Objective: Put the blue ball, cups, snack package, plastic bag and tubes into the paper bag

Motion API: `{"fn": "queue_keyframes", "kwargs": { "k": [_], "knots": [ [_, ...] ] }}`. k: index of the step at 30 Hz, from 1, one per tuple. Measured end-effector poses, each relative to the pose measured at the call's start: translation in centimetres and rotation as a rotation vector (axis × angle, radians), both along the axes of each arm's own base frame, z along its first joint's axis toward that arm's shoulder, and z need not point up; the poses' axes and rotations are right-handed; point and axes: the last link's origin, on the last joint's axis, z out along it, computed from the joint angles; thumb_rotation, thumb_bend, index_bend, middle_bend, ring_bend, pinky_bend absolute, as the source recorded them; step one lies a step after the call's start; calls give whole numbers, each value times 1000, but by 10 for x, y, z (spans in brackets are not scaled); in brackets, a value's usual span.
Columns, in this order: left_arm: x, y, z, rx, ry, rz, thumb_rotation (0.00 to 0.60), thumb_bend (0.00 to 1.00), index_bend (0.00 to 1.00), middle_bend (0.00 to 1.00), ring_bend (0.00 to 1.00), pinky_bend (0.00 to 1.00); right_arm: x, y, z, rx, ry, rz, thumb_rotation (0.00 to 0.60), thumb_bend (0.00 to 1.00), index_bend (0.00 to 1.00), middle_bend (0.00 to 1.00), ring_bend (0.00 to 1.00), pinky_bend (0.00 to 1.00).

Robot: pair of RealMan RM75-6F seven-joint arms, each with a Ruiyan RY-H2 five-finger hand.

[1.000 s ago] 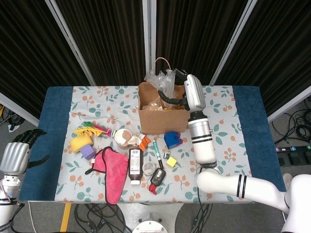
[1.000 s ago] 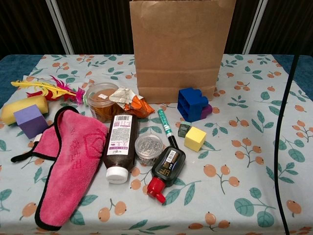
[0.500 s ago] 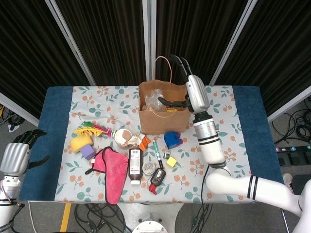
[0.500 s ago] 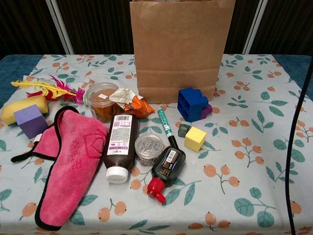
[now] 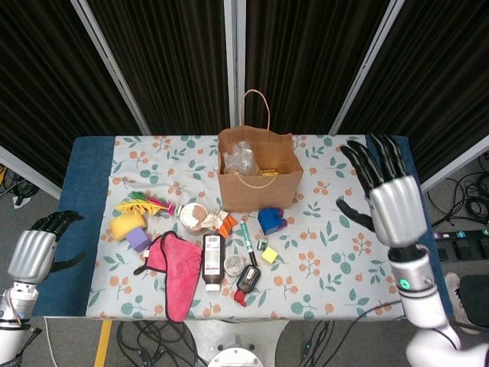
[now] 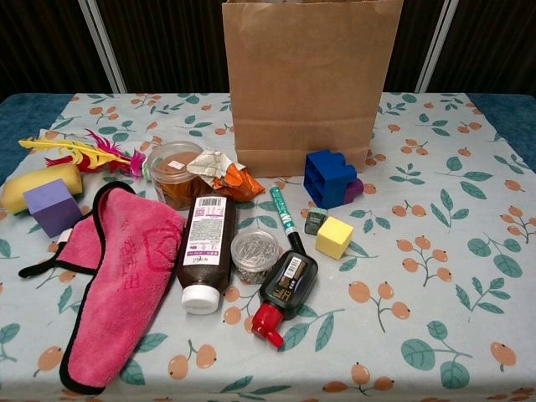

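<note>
Paper bag (image 5: 257,180): upright at the far middle of the tabletop (image 5: 351,229), mouth open, crumpled clear plastic bag (image 5: 239,157) and something yellowish visible inside.
Cup (image 6: 172,174): standing upright left of the paper bag, brown contents showing, not yet packed.
Snack package (image 6: 224,176): crumpled orange-and-silver wrapper touching the cup, not yet packed.
Tubes: green marker-like tube (image 6: 283,210) in front of the paper bag; hard to tell which other items count.
Blue ball: not visible on the tabletop; possibly inside the paper bag already.
Progress: judged partway, plastic bag in, cup and snack package left.
Right hand (image 5: 388,200): raised right of the paper bag, fingers spread apart, holding nothing.
Left hand (image 5: 37,248): off the left tabletop edge, empty, fingers loosely curled.
</note>
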Motion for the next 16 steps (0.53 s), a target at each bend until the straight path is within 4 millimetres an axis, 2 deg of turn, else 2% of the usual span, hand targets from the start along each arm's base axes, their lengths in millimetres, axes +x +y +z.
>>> {"fn": "queue_keyframes", "kwargs": {
  "k": [5, 11, 14, 16],
  "knots": [
    [-3, -8, -7, -30, 32, -20, 600, 172, 323, 331, 234, 334, -91, 72, -9, 6, 185, -238, 600, 0, 141, 135, 0, 0],
    [-5, -22, -4, -76, 61, -38, 600, 172, 323, 329, 234, 329, -159, 111, -12, -36, 231, -385, 600, 0, 140, 119, 0, 0],
    [-4, -27, 0, -79, 64, -41, 600, 172, 323, 329, 234, 328, -184, 126, -9, -49, 208, -448, 600, 0, 139, 116, 0, 0],
    [-2, -29, 1, -79, 62, -42, 600, 172, 322, 329, 234, 328, -194, 131, -6, -59, 192, -477, 600, 0, 139, 115, 0, 0]
  ]
}}
